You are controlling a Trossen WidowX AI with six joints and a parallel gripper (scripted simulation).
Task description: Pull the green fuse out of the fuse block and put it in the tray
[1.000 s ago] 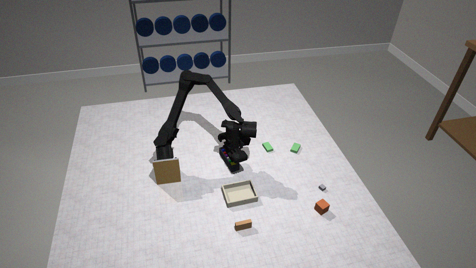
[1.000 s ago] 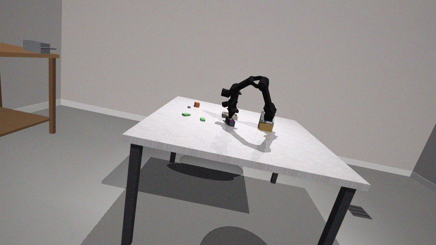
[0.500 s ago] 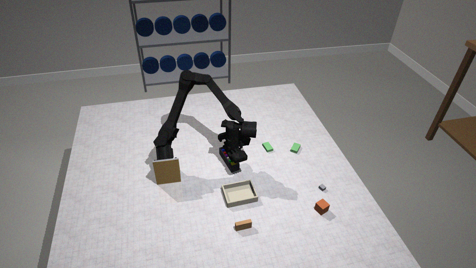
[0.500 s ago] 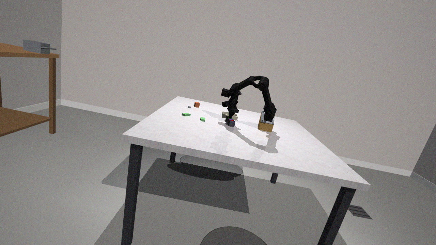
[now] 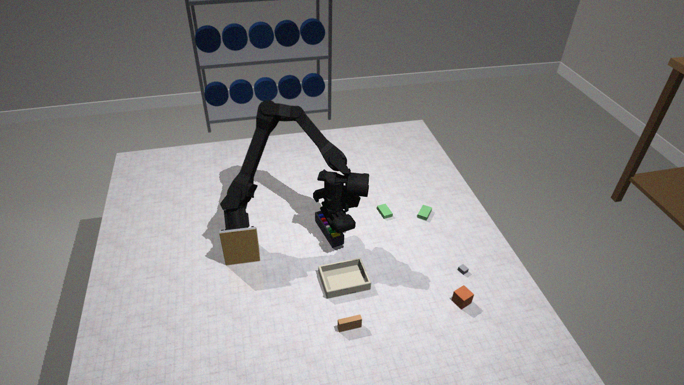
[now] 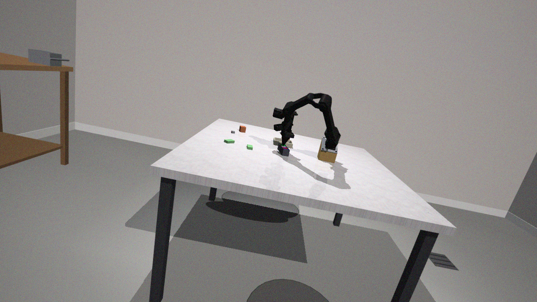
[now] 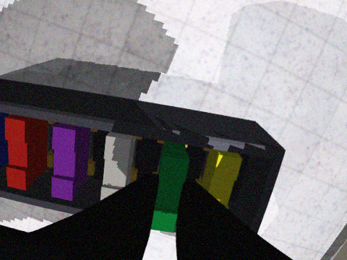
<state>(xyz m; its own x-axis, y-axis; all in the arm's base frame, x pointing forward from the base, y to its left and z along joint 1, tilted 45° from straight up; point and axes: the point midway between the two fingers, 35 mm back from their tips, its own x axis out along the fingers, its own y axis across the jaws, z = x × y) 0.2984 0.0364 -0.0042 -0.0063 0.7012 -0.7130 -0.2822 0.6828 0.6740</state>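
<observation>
The black fuse block (image 5: 325,233) (image 6: 282,151) (image 7: 213,120) stands on the table. My gripper (image 5: 333,226) (image 6: 284,143) (image 7: 168,188) points down over it and is shut on the green fuse (image 7: 174,159), one finger on each side. The fuse looks upright and seems slightly raised; its lower end is hidden, so I cannot tell whether it is clear of its slot. The white fuse (image 7: 115,162) is on one side and the yellow fuse (image 7: 225,177) on the other, both close to the fingers. The beige tray (image 5: 348,291) (image 6: 277,141) is empty, beside the block.
A purple fuse (image 7: 65,152), a red fuse (image 7: 16,142) and a blue fuse (image 7: 3,144) sit farther along the block. Two light green pieces (image 5: 384,210) (image 5: 424,212), a grey piece (image 5: 463,269), an orange cube (image 5: 463,297) and a tan brick (image 5: 349,323) lie on the table.
</observation>
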